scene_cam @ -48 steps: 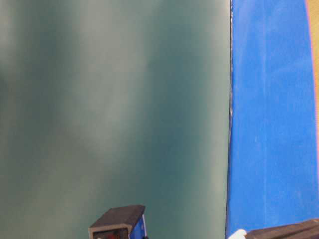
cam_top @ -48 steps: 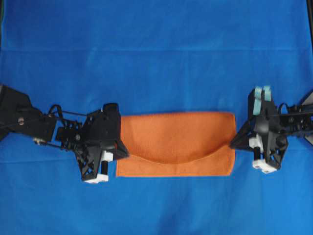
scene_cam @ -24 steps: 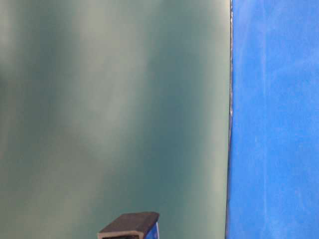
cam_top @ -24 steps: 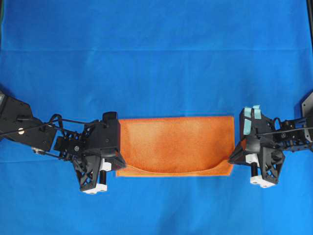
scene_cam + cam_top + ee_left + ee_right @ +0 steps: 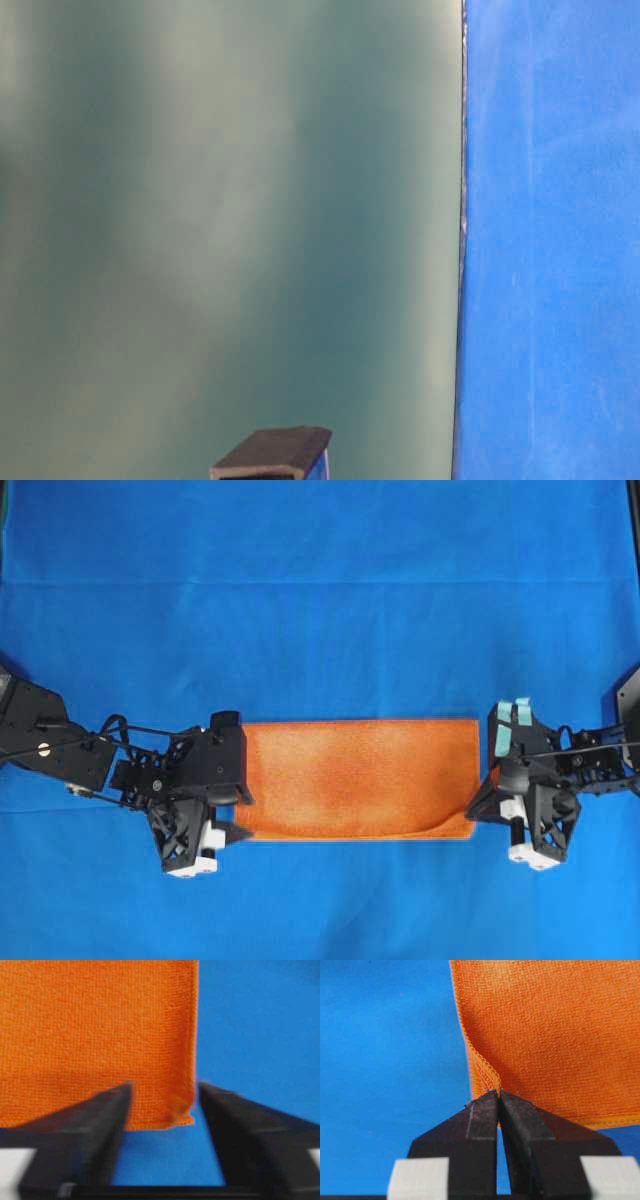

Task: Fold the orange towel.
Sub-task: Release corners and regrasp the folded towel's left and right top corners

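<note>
Orange towel [image 5: 360, 777] is laid folded on blue sheet [image 5: 320, 600]; corner is pinched by closed right gripper [image 5: 498, 1097]; left gripper [image 5: 162, 1105] is held apart, unloaded.

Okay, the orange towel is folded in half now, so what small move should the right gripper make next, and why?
Probably open the right gripper: its fingers are pinched shut on the corner of the fuzzy bright orange microfibre towel, whose top layer lies nearly flat on the blue sheet, its near edge bulging only by that corner. The left gripper is already open around its corner.
</note>
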Motion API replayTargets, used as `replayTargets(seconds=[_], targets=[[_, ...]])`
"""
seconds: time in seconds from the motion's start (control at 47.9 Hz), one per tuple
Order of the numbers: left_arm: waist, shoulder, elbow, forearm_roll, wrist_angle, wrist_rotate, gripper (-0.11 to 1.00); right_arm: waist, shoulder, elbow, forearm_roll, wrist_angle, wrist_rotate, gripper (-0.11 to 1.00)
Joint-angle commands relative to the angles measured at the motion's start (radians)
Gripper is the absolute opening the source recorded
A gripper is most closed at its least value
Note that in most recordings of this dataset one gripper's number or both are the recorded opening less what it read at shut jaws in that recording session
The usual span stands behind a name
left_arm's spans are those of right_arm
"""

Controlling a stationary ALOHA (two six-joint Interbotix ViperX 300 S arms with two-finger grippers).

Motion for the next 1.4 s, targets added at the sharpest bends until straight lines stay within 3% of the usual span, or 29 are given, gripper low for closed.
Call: replayTargets(seconds=[0.0, 0.042, 0.083, 0.209, 0.271, 0.396, 0.668, 0.793, 0.897, 1.377], targets=[[-0.009, -0.015, -0.023, 0.002, 0.005, 0.000, 0.58, 0.025, -0.005, -0.026, 0.017, -0.003, -0.002, 0.03], [-0.009, -0.018, -0.028, 0.002, 0.011, 0.003, 0.68, 0.035, -0.005, -0.029, 0.018, -0.006, -0.002, 0.07], [-0.009, -0.023, -0.032, 0.003, 0.017, 0.009, 0.74, 0.037, -0.005, -0.031, 0.018, -0.008, -0.002, 0.18], [0.012, -0.043, -0.035, 0.005, 0.048, 0.026, 0.72, 0.029, -0.012, -0.023, 0.009, -0.008, -0.014, 0.54], [0.035, -0.055, -0.034, 0.005, 0.069, 0.040, 0.72, 0.014, -0.026, -0.018, -0.002, -0.006, -0.014, 0.64], [0.095, -0.067, -0.032, 0.006, 0.098, 0.077, 0.72, -0.049, -0.067, 0.003, -0.049, -0.006, -0.023, 0.56], [0.259, -0.071, -0.031, 0.008, 0.110, 0.207, 0.71, -0.298, -0.132, 0.041, -0.184, 0.011, -0.023, 0.57], [0.302, -0.067, -0.018, 0.008, 0.110, 0.241, 0.71, -0.368, -0.123, 0.037, -0.227, 0.038, -0.025, 0.57], [0.325, -0.055, -0.008, 0.008, 0.110, 0.241, 0.71, -0.394, -0.101, 0.032, -0.244, 0.051, -0.025, 0.57], [0.318, 0.043, -0.017, 0.008, 0.110, 0.239, 0.70, -0.374, 0.080, -0.006, -0.241, 0.058, -0.012, 0.57]])
